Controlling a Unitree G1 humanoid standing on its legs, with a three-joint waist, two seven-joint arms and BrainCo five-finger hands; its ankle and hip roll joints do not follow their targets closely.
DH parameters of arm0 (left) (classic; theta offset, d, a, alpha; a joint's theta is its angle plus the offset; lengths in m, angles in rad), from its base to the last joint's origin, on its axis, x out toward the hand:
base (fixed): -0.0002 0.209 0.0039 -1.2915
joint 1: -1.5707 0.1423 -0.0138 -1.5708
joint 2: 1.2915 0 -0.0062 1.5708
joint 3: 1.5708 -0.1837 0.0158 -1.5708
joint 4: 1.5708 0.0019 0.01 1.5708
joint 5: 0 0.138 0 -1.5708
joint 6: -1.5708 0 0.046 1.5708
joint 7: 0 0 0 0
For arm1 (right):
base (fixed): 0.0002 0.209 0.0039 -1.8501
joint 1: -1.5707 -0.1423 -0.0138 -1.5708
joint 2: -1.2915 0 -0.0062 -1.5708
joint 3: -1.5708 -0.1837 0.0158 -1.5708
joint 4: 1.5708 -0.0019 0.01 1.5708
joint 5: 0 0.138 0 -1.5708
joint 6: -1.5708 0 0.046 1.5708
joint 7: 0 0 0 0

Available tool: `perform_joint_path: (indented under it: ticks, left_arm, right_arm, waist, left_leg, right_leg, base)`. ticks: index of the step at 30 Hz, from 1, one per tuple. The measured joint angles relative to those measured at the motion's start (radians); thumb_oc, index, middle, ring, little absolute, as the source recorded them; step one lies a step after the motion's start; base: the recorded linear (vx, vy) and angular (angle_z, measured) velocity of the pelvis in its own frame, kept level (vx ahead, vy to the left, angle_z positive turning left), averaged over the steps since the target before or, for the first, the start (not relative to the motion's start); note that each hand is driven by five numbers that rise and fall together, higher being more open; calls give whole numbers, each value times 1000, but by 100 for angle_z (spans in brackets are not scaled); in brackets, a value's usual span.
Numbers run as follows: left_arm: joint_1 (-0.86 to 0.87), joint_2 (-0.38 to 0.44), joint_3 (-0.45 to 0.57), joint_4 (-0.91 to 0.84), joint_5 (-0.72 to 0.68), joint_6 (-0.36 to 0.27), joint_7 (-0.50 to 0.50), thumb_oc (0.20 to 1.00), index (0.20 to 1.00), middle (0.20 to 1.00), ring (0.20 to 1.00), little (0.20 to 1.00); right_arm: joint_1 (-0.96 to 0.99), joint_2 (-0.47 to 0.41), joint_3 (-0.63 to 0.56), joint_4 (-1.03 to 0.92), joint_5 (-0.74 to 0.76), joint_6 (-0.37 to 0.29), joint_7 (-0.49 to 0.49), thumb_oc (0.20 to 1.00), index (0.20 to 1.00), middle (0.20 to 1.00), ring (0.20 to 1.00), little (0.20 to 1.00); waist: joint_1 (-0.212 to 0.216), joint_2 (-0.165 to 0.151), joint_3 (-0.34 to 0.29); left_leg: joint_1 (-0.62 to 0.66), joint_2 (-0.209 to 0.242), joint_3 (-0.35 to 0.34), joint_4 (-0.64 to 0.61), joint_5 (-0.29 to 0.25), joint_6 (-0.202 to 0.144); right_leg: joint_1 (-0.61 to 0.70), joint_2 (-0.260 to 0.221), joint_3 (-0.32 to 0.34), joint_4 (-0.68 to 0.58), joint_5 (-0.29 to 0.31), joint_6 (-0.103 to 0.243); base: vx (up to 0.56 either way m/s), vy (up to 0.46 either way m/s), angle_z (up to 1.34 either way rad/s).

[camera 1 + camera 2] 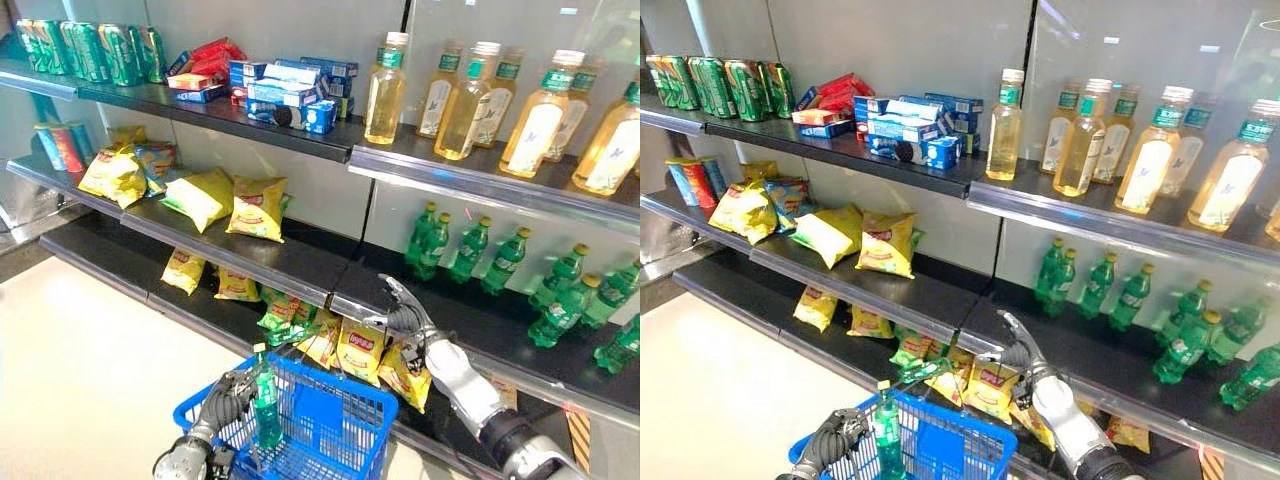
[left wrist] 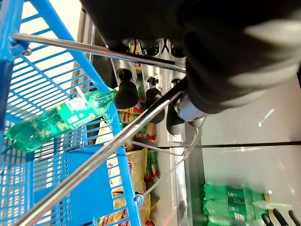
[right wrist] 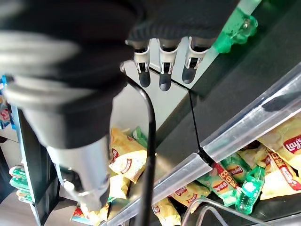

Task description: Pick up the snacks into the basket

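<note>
1. The left hand (image 1: 232,398) curls round the blue basket (image 1: 330,420) handle; a green bottle (image 1: 266,408) stands inside.
2. The right hand (image 1: 408,318), fingers straight and spread, hovers at the shelf edge, yellow snack bags (image 1: 358,350) just below, toward seven o'clock.
3. Reaching step: the next move likely calls for lowering and pinching a bag.

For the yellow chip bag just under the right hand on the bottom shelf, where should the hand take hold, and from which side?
Probably the yellow chip bag's upper edge, approached from the aisle side and slightly above. It leans tilted on the bottom shelf with its face toward the aisle, other bags crowd both flanks, and the shelf edge overhangs it. The right hand, fingers relaxed, hovers at that edge; the left hand holds the blue basket's handle.
</note>
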Motion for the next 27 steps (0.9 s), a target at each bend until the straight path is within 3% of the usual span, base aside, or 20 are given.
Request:
perform_joint_path:
  ticks: [3,6,8,9,11,12,14,17,18,19,20,22,23,24,26,27]
  left_arm:
    - [0,-1,17,6,0,0,-2,200,200,200,200,200]
    - [-3,-5,31,8,-1,0,-3,200,200,200,200,200]
    - [-24,-17,29,20,0,0,-5,200,200,200,200,200]
    - [-26,-9,29,19,0,0,-7,200,200,200,200,200]
    - [-34,3,29,19,1,0,-12,200,200,200,200,200]
    - [-37,4,31,19,1,1,-11,200,200,200,200,200]
    - [-57,20,30,32,2,0,-7,200,200,200,200,200]
    - [-77,15,29,68,2,0,0,200,200,200,200,200]
    - [-90,11,29,89,2,0,5,200,200,200,200,200]
    - [-94,10,30,99,3,0,9,200,200,200,200,200]
    - [-103,7,28,126,3,0,14,200,200,200,200,200]
    - [-92,7,26,132,3,0,24,200,200,200,200,200]
    - [-84,14,22,130,6,1,30,200,200,200,200,200]
    - [-79,6,24,132,13,1,34,200,200,200,200,200]
    - [-52,-8,25,131,19,1,38,200,200,200,200,200]
    - [-31,-12,27,129,21,1,45,200,200,200,200,200]
  right_arm:
    - [16,8,-22,10,3,0,-2,1000,1000,1000,1000,1000]
    - [67,16,-65,5,21,-1,-9,1000,1000,1000,1000,1000]
    - [130,3,-92,-33,29,-2,-9,1000,1000,1000,1000,1000]
    - [171,-2,-93,-43,35,-2,-8,1000,1000,1000,1000,1000]
    - [218,-8,-100,-74,41,-5,-3,1000,1000,1000,1000,1000]
    - [242,-5,-112,-92,42,-10,1,1000,1000,1000,1000,1000]
    - [267,-9,-121,-113,61,-22,4,1000,1000,1000,1000,1000]
    - [275,-20,-141,-117,70,-28,4,1000,1000,1000,1000,1000]
    - [282,-20,-146,-116,73,-28,3,1000,1000,1000,1000,1000]
    - [285,-19,-146,-116,73,-28,2,1000,1000,1000,1000,1000]
    - [292,-15,-153,-116,75,-28,1,1000,1000,1000,1000,1000]
    - [319,-16,-166,-130,77,-29,-1,1000,1000,1000,1000,1000]
    - [364,-10,-185,-160,78,-33,-1,1000,1000,1000,1000,1000]
    - [379,-18,-193,-156,78,-36,-2,1000,1000,1000,1000,1000]
    - [401,-33,-196,-167,78,-35,4,1000,1000,1000,1000,1000]
    - [432,-47,-205,-189,78,-35,13,1000,1000,1000,1000,1000]
  waist:
    - [4,-13,14]
    - [-5,-26,34]
    - [-16,-12,60]
    - [-36,-9,64]
    - [-52,6,92]
    - [-58,15,96]
    - [-101,25,107]
    - [-127,36,116]
    - [-137,38,118]
    - [-146,36,118]
    - [-171,28,115]
    - [-170,7,103]
    - [-175,-14,86]
    - [-177,-12,85]
    - [-174,17,73]
    - [-175,15,66]
  left_leg:
    - [0,-23,-3,14,-13,18]
    - [-3,-79,-20,52,-42,48]
    - [-18,-98,-54,99,-71,69]
    - [-15,-107,-79,104,-71,79]
    - [-4,-107,-139,130,-79,106]
    - [-8,-97,-168,135,-81,107]
    - [-32,-97,-248,142,-79,113]
    - [-36,-115,-287,143,-90,111]
    - [-37,-121,-308,150,-101,108]
    - [-37,-130,-333,156,-109,103]
    - [-37,-137,-370,175,-133,98]
    - [-12,-144,-411,166,-164,82]
    - [-5,-146,-442,167,-190,57]
    - [13,-118,-448,158,-215,42]
    - [31,-55,-431,173,-247,12]
    - [13,-35,-427,246,-261,-5]
  right_leg:
    - [5,-33,-10,24,-7,20]
    - [9,-81,-11,73,-23,49]
    - [-25,-106,0,210,-15,61]
    - [-63,-112,35,302,16,55]
    - [-139,-91,107,446,33,58]
    - [-153,-50,132,451,5,57]
    - [-205,11,127,316,-12,61]
    - [-244,2,159,46,35,86]
    - [-241,1,195,-66,66,110]
    - [-251,4,236,-99,79,122]
    - [-239,5,316,-147,104,141]
    - [-235,-2,308,-123,119,128]
    - [-211,4,311,-98,112,103]
    - [-211,24,289,-60,187,49]
    - [-220,74,251,28,127,-5]
    - [-210,107,209,72,83,-36]
  base:
    - [104,239,9]
    - [137,250,27]
    - [122,232,54]
    - [118,153,55]
    - [156,64,49]
    - [197,19,67]
    - [228,-49,79]
    - [315,-181,57]
    - [327,-210,45]
    - [329,-252,93]
    - [207,-212,86]
    - [358,-362,91]
    - [402,-376,103]
    - [431,-402,92]
    - [315,-327,57]
    - [227,-243,60]
